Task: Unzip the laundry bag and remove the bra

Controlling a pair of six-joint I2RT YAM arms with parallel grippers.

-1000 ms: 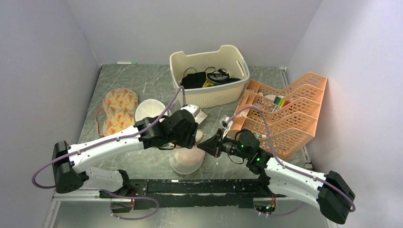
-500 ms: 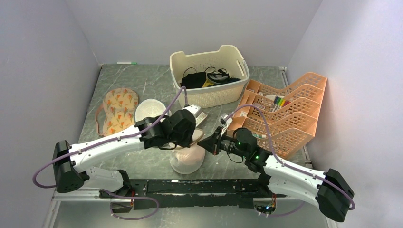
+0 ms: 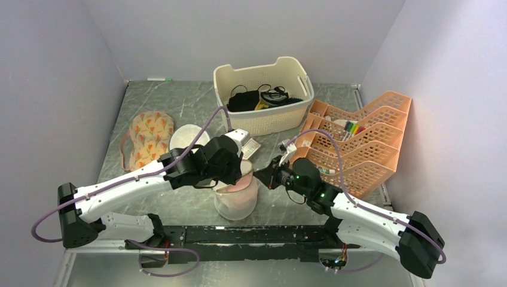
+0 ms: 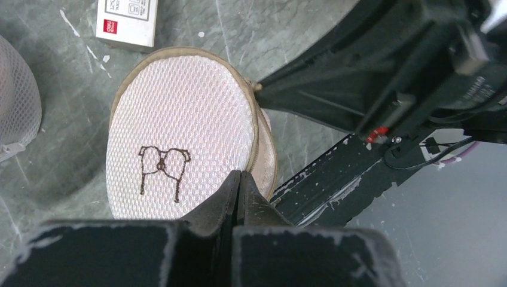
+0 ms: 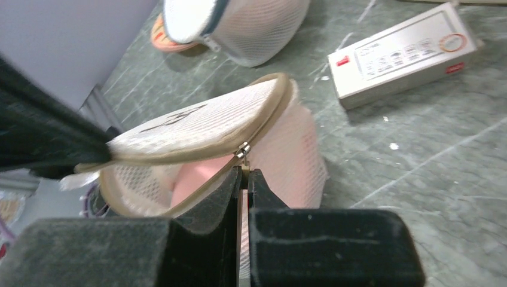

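**Mesh laundry bag (image 3: 236,200) stands part-unzipped between two robot pincers**

Grey-green marbled worktop (image 3: 155,101) carries the scene, with both arms reaching in from the near edge to meet at its middle front. An orange lattice tray rack (image 3: 365,149) stands along the right side. A cream slotted basket (image 3: 269,122) with dark items inside sits at the back. The drum-shaped laundry bag is just ahead of the arm bases, its beige flat face with the black glasses-like mark turned upward and lifted like a lid on one side. Pink fabric (image 5: 194,179) shows through the gap under the tan zip band. Farther back on the left lie a plain white round mesh bag (image 3: 185,137) and, beside it, a flat beige bag-like thing with an orange print. A small white box (image 5: 400,54) lies flat just behind the laundry bag. The left pincer (image 4: 239,179) is closed tight, nipping the edge of the beige face at the zip seam. The right pincer (image 5: 244,173), coming from the opposite side, is likewise closed, its tips pinching the little metal zip pull (image 5: 242,150) that hangs from the band.
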